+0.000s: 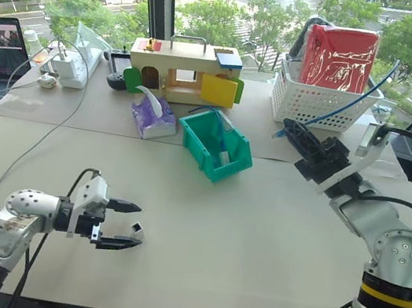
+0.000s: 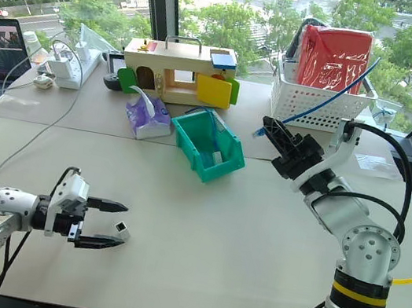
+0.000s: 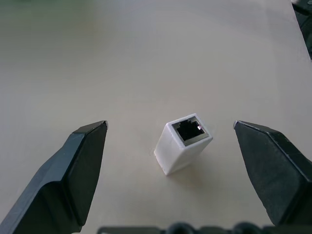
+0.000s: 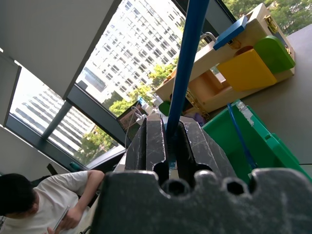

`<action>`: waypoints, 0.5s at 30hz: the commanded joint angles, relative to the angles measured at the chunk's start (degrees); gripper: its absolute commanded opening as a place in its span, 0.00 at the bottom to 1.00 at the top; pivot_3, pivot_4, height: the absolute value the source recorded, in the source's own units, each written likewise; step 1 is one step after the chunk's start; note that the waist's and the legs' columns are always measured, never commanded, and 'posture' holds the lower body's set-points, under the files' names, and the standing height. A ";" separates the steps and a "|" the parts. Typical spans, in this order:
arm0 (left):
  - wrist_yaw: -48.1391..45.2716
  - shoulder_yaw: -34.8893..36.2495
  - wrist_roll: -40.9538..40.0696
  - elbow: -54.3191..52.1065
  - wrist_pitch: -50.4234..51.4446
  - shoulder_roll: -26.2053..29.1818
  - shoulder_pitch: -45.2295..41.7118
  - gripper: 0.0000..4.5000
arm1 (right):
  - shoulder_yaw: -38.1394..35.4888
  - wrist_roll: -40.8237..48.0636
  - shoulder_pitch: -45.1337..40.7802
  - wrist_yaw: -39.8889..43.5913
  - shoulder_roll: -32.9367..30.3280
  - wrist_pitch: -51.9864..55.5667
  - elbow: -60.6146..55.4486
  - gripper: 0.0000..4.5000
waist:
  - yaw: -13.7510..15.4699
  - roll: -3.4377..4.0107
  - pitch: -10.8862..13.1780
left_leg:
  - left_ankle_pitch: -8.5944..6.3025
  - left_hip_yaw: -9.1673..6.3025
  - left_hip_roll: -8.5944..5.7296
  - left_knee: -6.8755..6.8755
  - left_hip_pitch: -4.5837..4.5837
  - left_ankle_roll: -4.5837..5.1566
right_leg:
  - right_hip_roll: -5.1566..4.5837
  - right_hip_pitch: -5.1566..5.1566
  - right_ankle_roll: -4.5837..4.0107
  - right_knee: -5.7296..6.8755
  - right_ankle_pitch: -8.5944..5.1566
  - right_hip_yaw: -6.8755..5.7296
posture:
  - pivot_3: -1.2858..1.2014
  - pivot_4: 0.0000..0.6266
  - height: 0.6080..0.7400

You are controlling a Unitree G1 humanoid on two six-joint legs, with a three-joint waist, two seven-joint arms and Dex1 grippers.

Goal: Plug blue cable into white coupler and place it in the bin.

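Fingers of your left gripper (image 1: pixel 128 226) stand apart, bracketing the white coupler (image 3: pixel 183 143) for pickup; your right gripper (image 2: pixel 272 133) is clamped on the blue cable (image 4: pixel 186 66), held ready for plugging.

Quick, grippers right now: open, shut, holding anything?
Left gripper: open, black fingers either side of the small white plastic coupler block on the table, not touching it.
Right gripper: shut on the thin bright-blue cable.

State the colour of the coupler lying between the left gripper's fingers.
The coupler is white with a dark socket opening, clearest in the left wrist view.
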 commanded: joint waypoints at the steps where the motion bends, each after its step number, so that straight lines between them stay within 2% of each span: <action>1: -2.01 0.53 -2.43 -1.18 2.25 0.93 -1.12 0.48 | -1.84 0.96 -0.64 -0.05 0.13 -0.46 -2.20 0.00 | -0.26 0.00 0.00 | 0.00 0.00 0.00 0.00 0.00 0.00 | 0.00 0.00 0.00 0.00 0.00 0.00 | 0.52 0.24 1.00; 5: -1.99 0.45 -3.17 -2.61 4.26 0.90 -2.06 0.18 | -1.86 0.95 -0.61 -0.11 0.40 -0.53 -2.15 0.00 | -0.32 0.00 0.00 | 0.00 0.00 0.00 0.00 0.02 0.00 | 0.00 -0.01 0.00 0.05 0.00 0.00 | 0.52 0.24 1.00; 9: 1.52 0.64 -1.65 -2.06 4.04 -0.67 -3.62 0.18 | -1.82 0.81 -0.72 -0.10 0.55 -0.54 -2.16 0.00 | -0.24 0.00 0.00 | 0.00 0.00 0.00 0.00 0.01 0.00 | 0.00 -0.01 0.00 0.06 0.00 0.00 | 0.52 0.24 1.00; 15: 11.02 3.07 -2.58 -1.14 6.66 -6.34 -8.52 0.18 | -1.91 0.71 -0.91 -0.06 0.45 -0.53 -2.06 0.00 | -0.19 -0.01 0.00 | 0.00 0.00 -0.01 0.01 0.00 0.00 | 0.00 0.00 0.00 0.04 0.00 0.00 | 0.52 0.24 1.00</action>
